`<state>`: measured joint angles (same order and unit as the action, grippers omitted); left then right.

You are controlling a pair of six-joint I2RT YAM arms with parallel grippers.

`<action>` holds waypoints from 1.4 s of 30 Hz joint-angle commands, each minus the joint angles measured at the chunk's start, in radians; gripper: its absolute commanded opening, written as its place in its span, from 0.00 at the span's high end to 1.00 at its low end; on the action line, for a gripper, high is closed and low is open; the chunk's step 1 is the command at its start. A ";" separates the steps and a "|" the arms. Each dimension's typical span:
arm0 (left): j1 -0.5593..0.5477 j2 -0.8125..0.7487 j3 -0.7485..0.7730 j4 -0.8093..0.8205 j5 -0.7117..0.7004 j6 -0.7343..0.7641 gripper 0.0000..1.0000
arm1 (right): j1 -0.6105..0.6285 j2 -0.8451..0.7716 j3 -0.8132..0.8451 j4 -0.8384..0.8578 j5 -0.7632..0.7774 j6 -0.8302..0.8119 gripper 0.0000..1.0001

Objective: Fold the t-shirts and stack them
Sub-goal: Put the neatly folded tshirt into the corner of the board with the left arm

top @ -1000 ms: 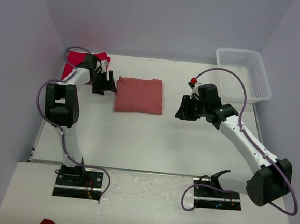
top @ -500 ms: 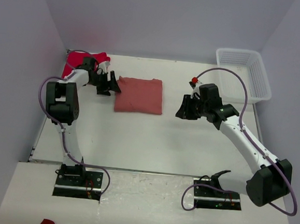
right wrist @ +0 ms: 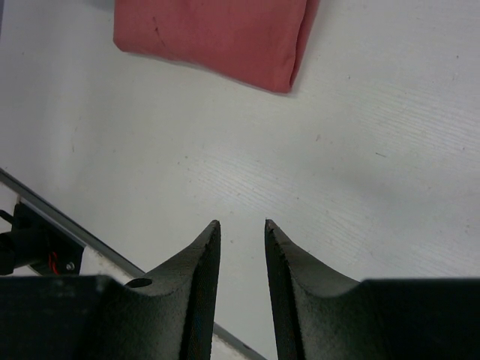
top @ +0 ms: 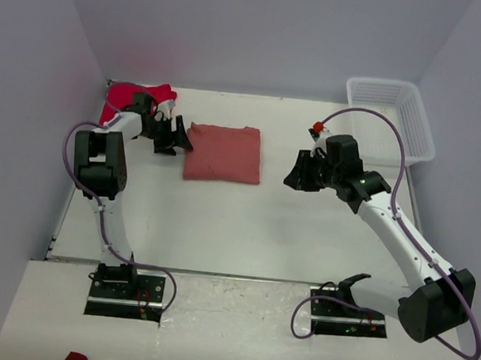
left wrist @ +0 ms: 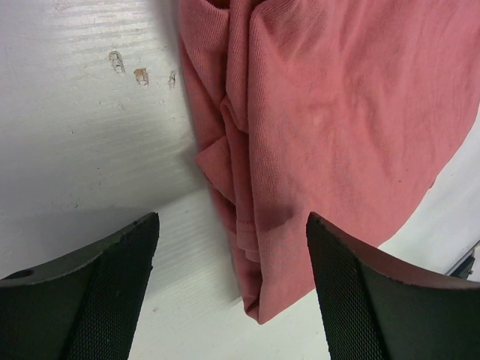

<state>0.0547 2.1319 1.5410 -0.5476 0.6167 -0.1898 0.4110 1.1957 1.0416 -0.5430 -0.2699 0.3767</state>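
The salmon-pink t-shirt (top: 223,152) lies folded into a rectangle at the table's back middle. Bunched in the back left corner is the red t-shirt (top: 116,103), partly behind the left arm. My left gripper (top: 177,135) is open wide at the pink tee's left edge. In the left wrist view the folded layered edge of the pink tee (left wrist: 337,112) runs between the fingers (left wrist: 97,292) of the left gripper (left wrist: 232,217), which do not touch it. My right gripper (top: 299,175) hovers right of the pink tee (right wrist: 217,34). The right gripper (right wrist: 241,223) is open by a narrow gap with nothing in it.
A white mesh basket (top: 391,117) stands at the back right corner. A small red scrap (top: 76,359) shows on the near platform at the bottom left. The table's near edge and a metal rail (right wrist: 52,214) show at the lower left of the right wrist view.
My left gripper has edged right, closer to the pink tee's left edge. The right arm has shifted slightly to the right. Both openings look unchanged.
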 commanded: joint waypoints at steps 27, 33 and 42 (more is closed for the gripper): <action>-0.091 0.126 0.050 -0.015 -0.044 0.000 0.18 | -0.008 0.120 0.055 0.106 -0.032 0.030 0.88; -0.226 0.250 0.105 0.058 -0.037 -0.089 0.23 | -0.024 0.073 0.034 0.118 -0.043 0.044 0.88; -0.266 0.246 0.045 0.192 -0.043 -0.208 1.00 | -0.070 -0.019 0.018 0.120 -0.077 0.051 0.87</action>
<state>-0.2195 2.3203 1.6550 -0.3107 0.7246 -0.3912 0.3496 1.2152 1.0702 -0.4549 -0.3103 0.4198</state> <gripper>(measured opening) 0.040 0.132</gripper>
